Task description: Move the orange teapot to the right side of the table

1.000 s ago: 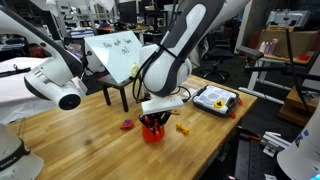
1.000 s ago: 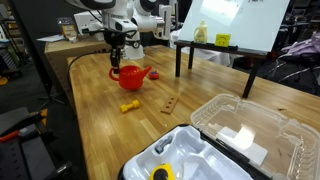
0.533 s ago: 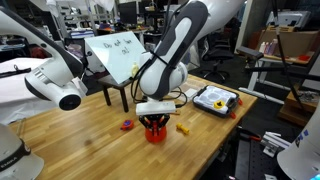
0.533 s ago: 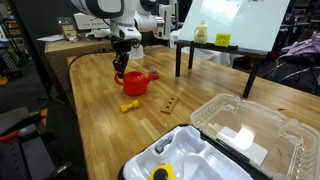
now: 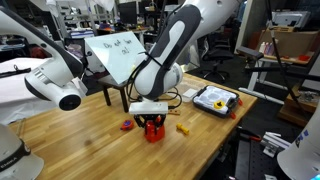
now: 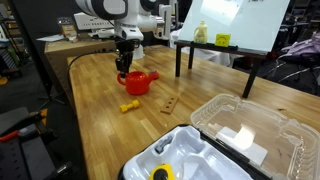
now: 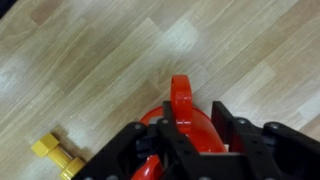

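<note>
Wrist view, from the left: catches one yellow block (image 7: 55,157) at the lower edge on the table (image 7: 80,50), then the orange teapot (image 7: 181,100) low in the middle, well apart from it, red handle pointing up-frame. Places it squarely between the dark fingers (image 7: 238,135) of the gripper (image 7: 190,130), jaws opening over its top, one finger to each side. Finds, in an exterior view, a tiny red-and-purple piece (image 5: 127,125) near the pot's left, the orange teapot (image 5: 153,134) directly under the gripper (image 5: 152,122), a yellow block (image 5: 183,128) near its right, a black case (image 5: 215,99) farther right. Against a second ago: puts the orange teapot (image 6: 137,83) a touch lower and rightward in an exterior view, away from the far left end of the table, with the gripper (image 6: 125,68) lower over it and the arm (image 5: 175,50) leaning more leftward. Hides the grip point behind the gripper body; crops the pot's lower half at the wrist view's bottom edge; contact between base and wood impossible to judge.
</note>
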`<state>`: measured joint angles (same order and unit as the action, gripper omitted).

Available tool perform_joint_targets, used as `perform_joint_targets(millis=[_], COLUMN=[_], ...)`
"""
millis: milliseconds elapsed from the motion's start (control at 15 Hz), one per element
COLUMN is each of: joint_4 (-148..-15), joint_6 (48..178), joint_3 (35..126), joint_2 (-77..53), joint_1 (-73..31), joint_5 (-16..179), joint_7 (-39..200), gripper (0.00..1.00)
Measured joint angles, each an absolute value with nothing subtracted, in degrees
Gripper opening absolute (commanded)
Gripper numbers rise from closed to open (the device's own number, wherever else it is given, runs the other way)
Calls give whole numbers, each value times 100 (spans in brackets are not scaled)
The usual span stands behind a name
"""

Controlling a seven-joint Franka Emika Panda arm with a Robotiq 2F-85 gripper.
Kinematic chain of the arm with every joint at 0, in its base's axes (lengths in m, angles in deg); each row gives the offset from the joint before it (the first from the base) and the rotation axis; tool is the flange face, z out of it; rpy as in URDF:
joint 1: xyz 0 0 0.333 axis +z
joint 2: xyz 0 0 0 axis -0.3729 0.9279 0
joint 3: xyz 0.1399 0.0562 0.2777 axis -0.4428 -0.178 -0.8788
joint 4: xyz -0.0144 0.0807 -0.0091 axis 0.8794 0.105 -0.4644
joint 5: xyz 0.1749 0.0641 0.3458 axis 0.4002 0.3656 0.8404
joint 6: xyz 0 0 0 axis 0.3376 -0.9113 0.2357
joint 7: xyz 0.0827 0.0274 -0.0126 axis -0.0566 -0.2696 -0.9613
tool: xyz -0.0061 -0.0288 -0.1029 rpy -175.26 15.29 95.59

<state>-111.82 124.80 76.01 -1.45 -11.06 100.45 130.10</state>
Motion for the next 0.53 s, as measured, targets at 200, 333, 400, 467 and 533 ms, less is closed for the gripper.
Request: perform_joint_targets(millis=[200,333,400,467,533], joint_4=[-11105,-11119,-11154,-11207,-11284], joint_6=[12489,12491,12501,12533,12579], joint_3=[7515,7456,7410,7347,7266], joint_2=[-156,-235,-302,-391,-500], joint_1=[-1056,-966,-914,-865,-826], joint_5=[10019,9962,9936,9927,9927], joint_7=[13005,12988,12958,12904,12817], gripper=[96,100,100,100,100])
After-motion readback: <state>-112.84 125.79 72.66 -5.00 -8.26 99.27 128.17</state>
